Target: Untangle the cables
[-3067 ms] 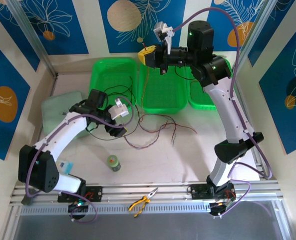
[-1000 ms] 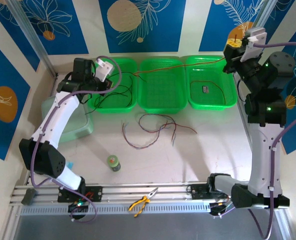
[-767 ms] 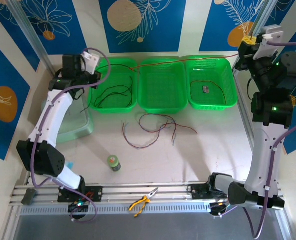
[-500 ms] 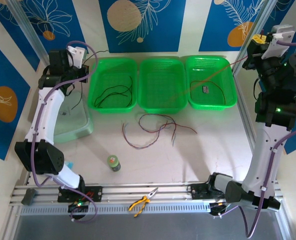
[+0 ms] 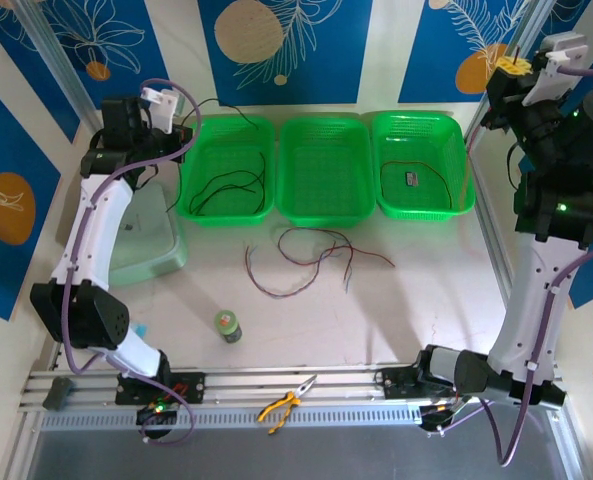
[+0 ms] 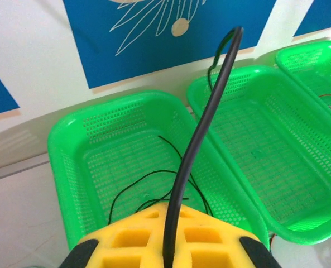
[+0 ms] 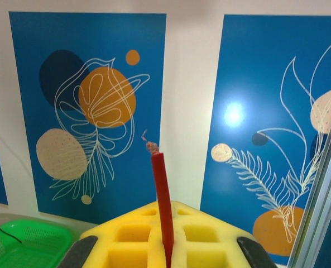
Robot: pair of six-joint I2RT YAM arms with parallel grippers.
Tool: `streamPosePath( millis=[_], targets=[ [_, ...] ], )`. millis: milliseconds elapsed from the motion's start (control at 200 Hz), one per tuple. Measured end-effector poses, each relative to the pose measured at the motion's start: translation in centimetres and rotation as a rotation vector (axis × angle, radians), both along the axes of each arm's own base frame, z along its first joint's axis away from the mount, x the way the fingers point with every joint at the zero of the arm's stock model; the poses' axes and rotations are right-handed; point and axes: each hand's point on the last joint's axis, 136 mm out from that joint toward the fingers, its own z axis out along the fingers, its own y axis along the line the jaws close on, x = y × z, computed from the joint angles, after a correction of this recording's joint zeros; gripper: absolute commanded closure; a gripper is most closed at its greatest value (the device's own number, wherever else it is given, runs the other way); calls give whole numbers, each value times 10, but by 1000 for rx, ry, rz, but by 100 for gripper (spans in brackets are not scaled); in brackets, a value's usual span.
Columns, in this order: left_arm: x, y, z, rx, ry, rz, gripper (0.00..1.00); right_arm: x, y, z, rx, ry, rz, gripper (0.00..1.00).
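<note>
Left gripper point(image 6: 168, 248) closed on a thin black floppy wire point(image 6: 201, 123) at lower centre, right gripper point(image 7: 166, 247) clamping a thin dark red wire stub point(image 7: 161, 190), remaining thin cables point(image 5: 318, 252) seemingly tangled mid-frame on the pale table point(image 5: 426, 295).

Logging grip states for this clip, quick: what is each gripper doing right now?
Left gripper: closed on a black cable.
Right gripper: closed on a red cable.
</note>
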Motion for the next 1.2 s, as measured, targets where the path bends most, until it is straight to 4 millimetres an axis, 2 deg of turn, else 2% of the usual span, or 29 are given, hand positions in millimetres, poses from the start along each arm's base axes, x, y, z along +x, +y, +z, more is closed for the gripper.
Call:
streamPosePath(
  millis=[165, 270, 455, 520, 685, 780, 980, 1080, 1200],
  targets=[
    [-8, -2, 11, -22, -24, -5, 100, 4, -2, 23, -14, -63, -9, 100],
    [-15, -3, 14, -26, -35, -13, 100, 14, 4, 35, 13, -107, 21, 100],
    [-19, -5, 14, -29, -34, -20, 100, 54, 34, 45, 35, -163, 95, 100],
    [-19, -5, 11, -28, -27, -21, 100, 73, 37, 48, 43, -175, 100, 100],
    [-19, -5, 1, -27, -5, -22, 100, 118, 34, 51, 55, -187, 79, 100],
    [-20, -6, 0, -28, -3, -23, 100, 135, 31, 51, 50, -192, 67, 100],
    [-20, -6, 0, -28, -3, -25, 100, 145, 19, 59, 26, -209, 30, 100],
    [-20, -6, 0, -28, -3, -25, 100, 146, 2, 62, 25, -219, -4, 100],
    [-20, -7, 0, -28, -2, -26, 100, 154, -16, 54, 26, -201, -41, 100]
  ],
)
